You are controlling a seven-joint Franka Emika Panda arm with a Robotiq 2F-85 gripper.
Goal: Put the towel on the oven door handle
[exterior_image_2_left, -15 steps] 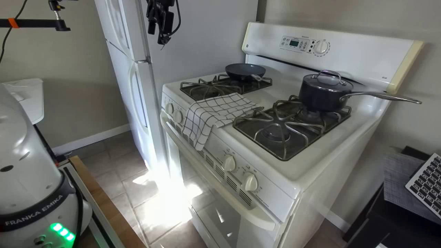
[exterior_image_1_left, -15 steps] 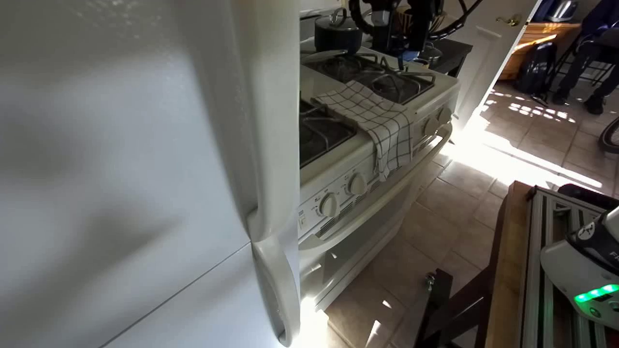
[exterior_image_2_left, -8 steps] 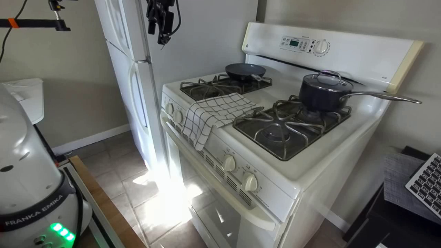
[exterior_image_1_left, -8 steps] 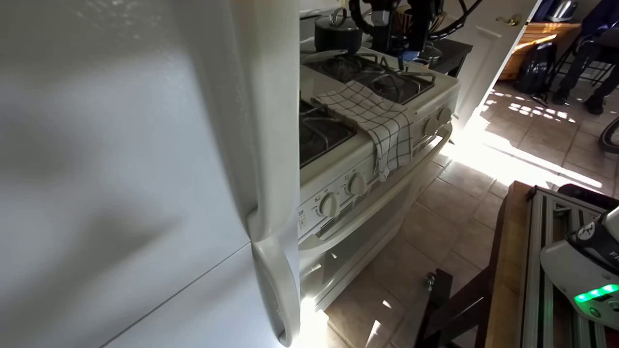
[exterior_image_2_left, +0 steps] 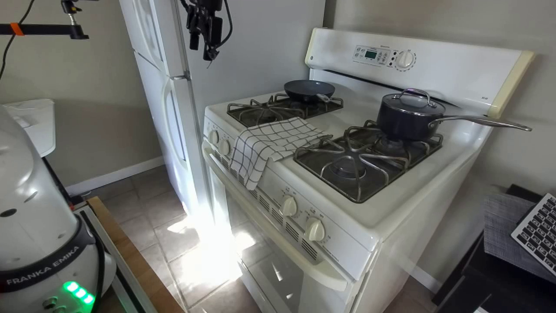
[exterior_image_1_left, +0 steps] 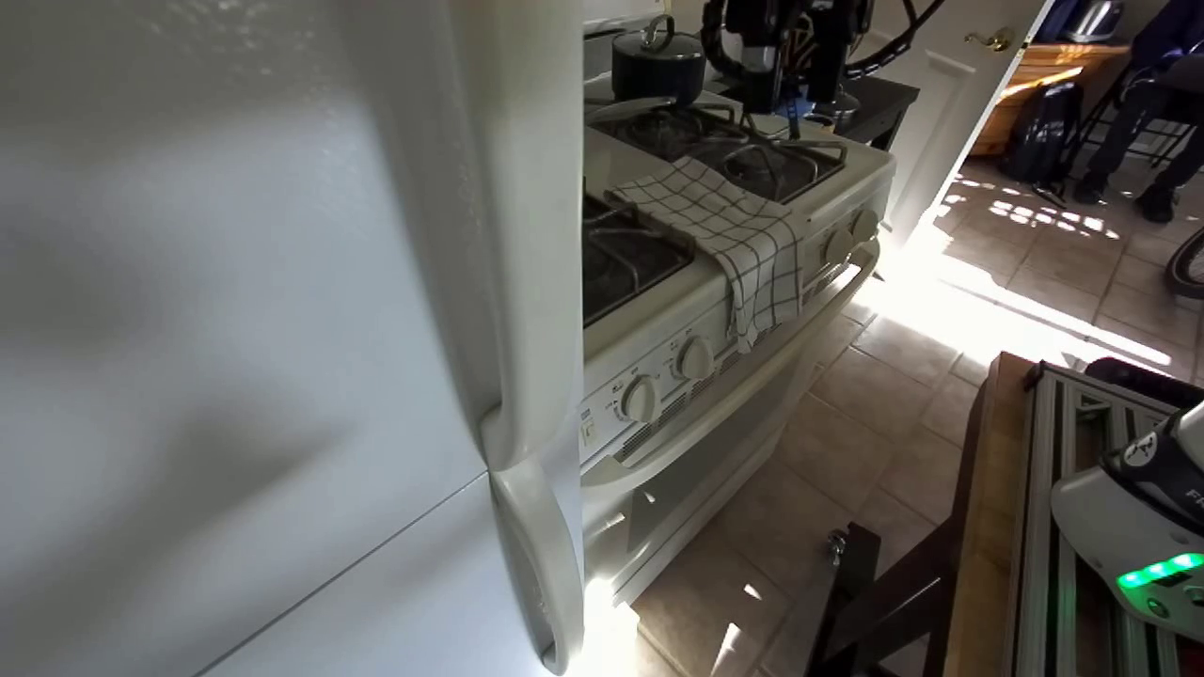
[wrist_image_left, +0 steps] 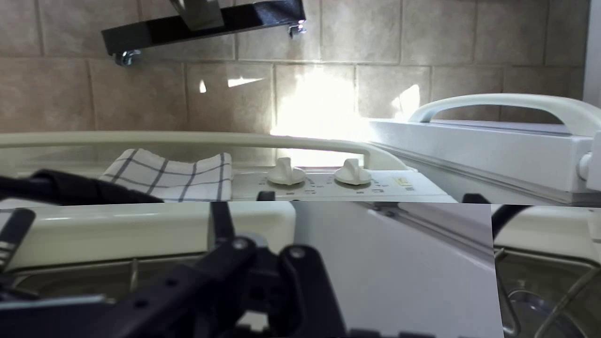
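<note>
The white towel with a dark grid check lies on the stove top between the burners in both exterior views [exterior_image_1_left: 715, 221] [exterior_image_2_left: 278, 139]. Its front end hangs over the control panel, just above the oven door handle [exterior_image_1_left: 734, 404] [exterior_image_2_left: 269, 226], a white bar across the oven front. The towel [wrist_image_left: 173, 173] and handle [wrist_image_left: 188, 137] also show in the wrist view, whose picture is broken into mismatched parts. My gripper [exterior_image_1_left: 795, 94] is high above the stove, apart from the towel. Its fingers are spread with nothing between them, as the gripper also shows in an exterior view [exterior_image_2_left: 202, 51].
The fridge [exterior_image_2_left: 256, 52] stands right beside the stove. A lidded pot [exterior_image_2_left: 410, 117] and a pan [exterior_image_2_left: 309, 90] sit on the burners. Knobs [exterior_image_2_left: 288, 205] stick out of the front panel. The robot's wooden-edged cart [exterior_image_1_left: 988, 508] faces the oven.
My gripper has shifted slightly, rightward in one exterior view and a little downward in both of them. The towel has not moved.
</note>
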